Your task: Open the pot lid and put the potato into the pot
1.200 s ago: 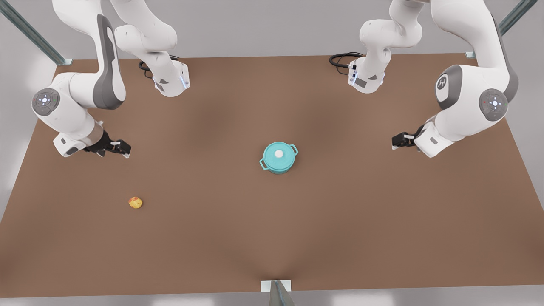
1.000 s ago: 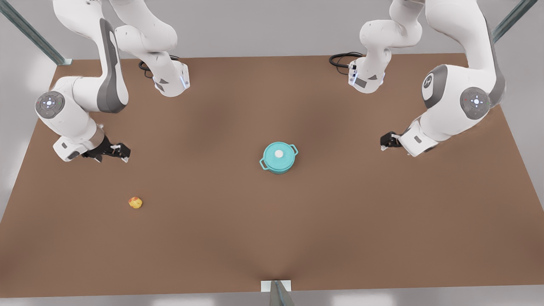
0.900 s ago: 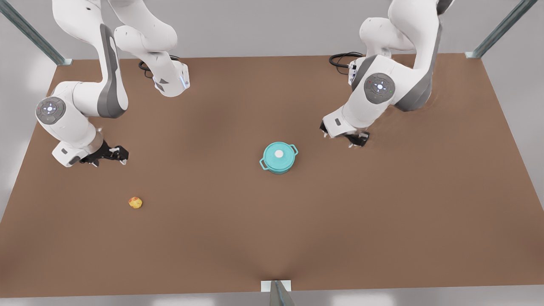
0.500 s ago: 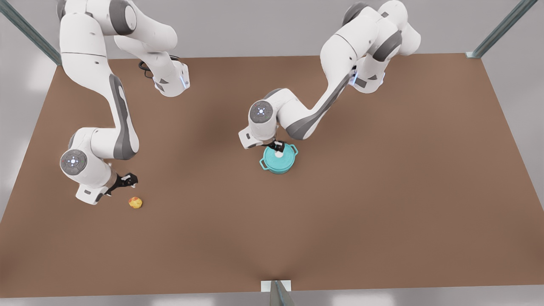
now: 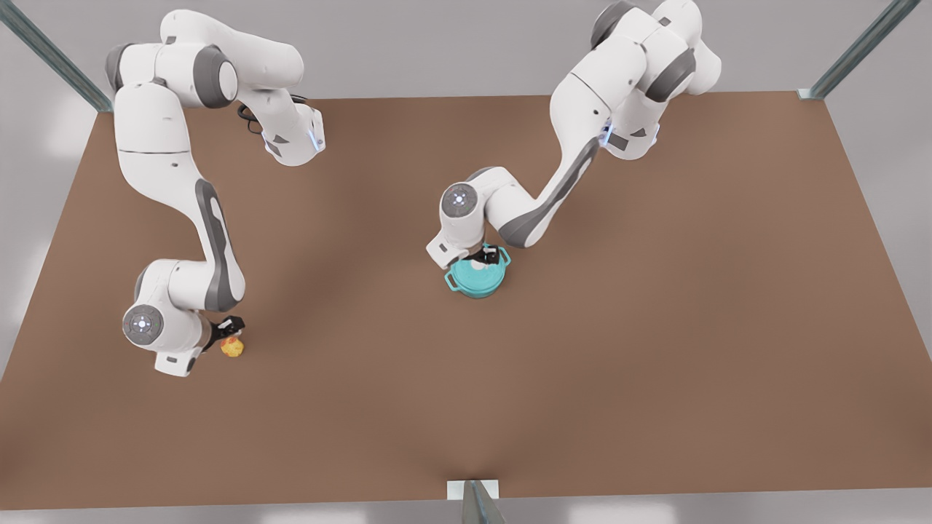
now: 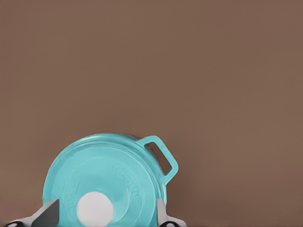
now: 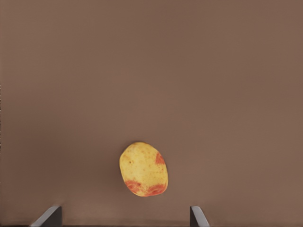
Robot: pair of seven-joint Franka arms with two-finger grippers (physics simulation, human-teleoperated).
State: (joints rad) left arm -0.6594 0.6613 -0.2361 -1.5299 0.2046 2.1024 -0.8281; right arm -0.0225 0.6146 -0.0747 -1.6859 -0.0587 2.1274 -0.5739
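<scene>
Front view: the brown table (image 5: 655, 327) carries everything. The teal pot (image 5: 477, 280) stands about in the middle of the table, with the lid (image 6: 102, 177) closed on it and the white knob (image 6: 94, 209) at the lid's centre. The left gripper (image 5: 486, 256) is directly over the lid; in the left wrist view its fingers (image 6: 47, 215) stand wide apart, one on each side of the knob, not touching it. The right gripper (image 5: 227, 331) is near the table's edge on the front view's left, just above the potato (image 5: 232, 348). In the right wrist view its fingers (image 7: 49, 216) are wide open, and the potato (image 7: 143, 169) lies on the table between them, not gripped.
</scene>
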